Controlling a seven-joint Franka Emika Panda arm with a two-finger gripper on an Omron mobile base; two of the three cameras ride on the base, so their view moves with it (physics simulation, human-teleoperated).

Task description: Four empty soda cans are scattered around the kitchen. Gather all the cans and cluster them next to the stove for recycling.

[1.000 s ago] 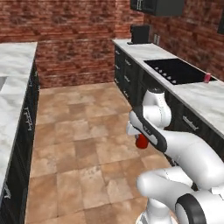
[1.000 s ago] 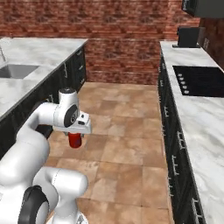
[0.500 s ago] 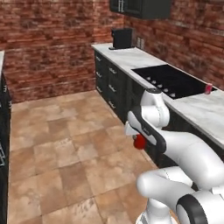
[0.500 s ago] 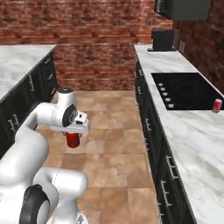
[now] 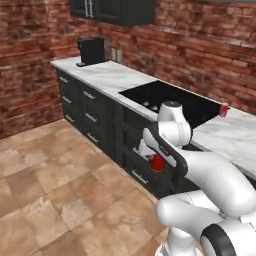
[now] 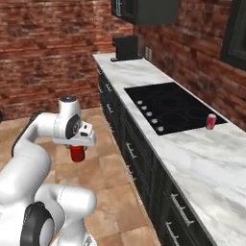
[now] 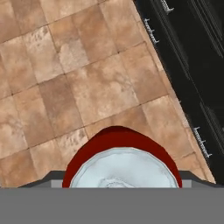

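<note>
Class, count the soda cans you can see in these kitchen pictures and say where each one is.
2. One soda can hangs in the end effector above the floor; another can stands on the counter beside the stove. Others may be out of view.

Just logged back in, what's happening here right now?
The arm is carrying a red soda can in its gripper, held low over the tiled floor beside the dark cabinets. The hand view looks down on the can's silver top. Another soda can already stands on the marble counter right by the stove. The carried can is not yet on the counter.
</note>
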